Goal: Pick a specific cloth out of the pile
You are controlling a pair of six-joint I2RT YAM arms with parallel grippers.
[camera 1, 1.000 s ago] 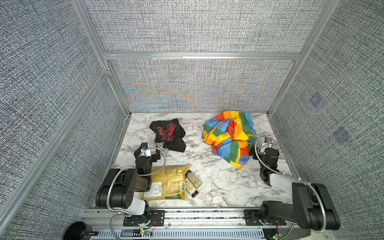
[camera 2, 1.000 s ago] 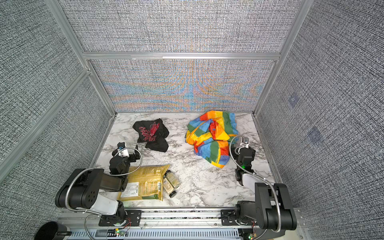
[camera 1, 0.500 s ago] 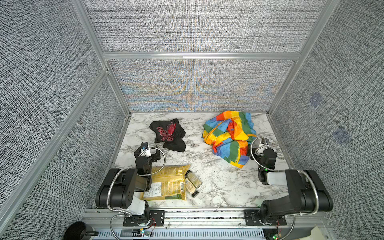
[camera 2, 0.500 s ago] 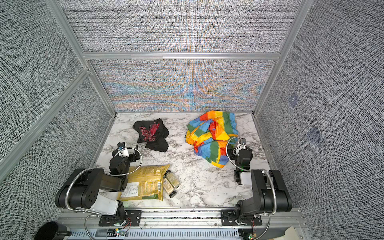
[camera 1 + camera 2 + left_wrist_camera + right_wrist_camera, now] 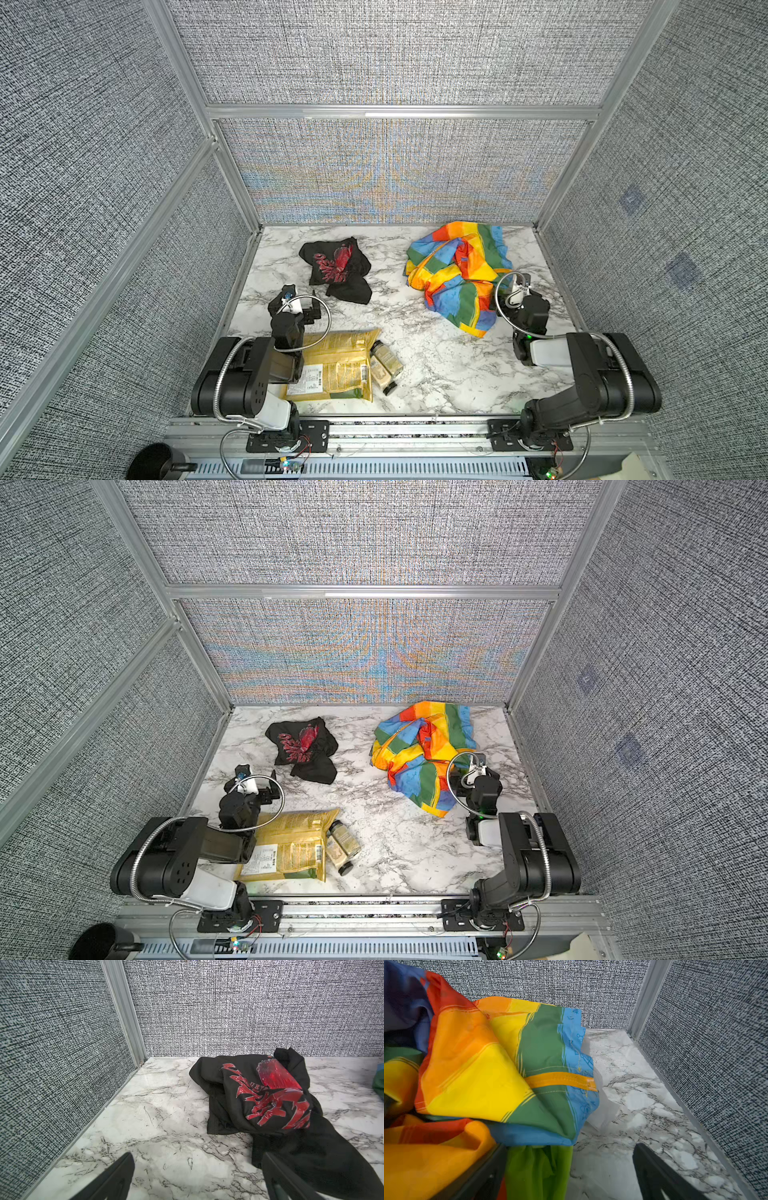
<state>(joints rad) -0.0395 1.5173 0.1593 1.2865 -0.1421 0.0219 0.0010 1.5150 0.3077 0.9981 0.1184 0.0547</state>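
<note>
The pile lies split in two. The cloth [image 5: 336, 268] [image 5: 303, 746] [image 5: 259, 1095], black with a red print, sits crumpled at the back left. The rainbow-checked cloth [image 5: 453, 274] [image 5: 419, 754] [image 5: 488, 1064] lies apart from it at the back right. My left gripper [image 5: 297, 299] [image 5: 253, 781] [image 5: 196, 1155] is open just in front of the black cloth, with bare marble between its fingers and one finger at the cloth's near edge. My right gripper [image 5: 513, 293] [image 5: 471, 773] [image 5: 569, 1147] is open at the rainbow cloth's right edge, and a green fold reaches between its fingers.
A yellow packet [image 5: 336, 365] [image 5: 291, 845] and two small spice jars [image 5: 384, 365] [image 5: 343, 845] lie at the front left, beside my left arm. Grey fabric walls close in the marble table [image 5: 415, 332] on three sides. A white sheet [image 5: 604, 1109] pokes out from under the rainbow cloth.
My right arm has folded in and its gripper has shifted slightly left and back against the rainbow cloth's edge. The left arm and both cloths have not moved.
</note>
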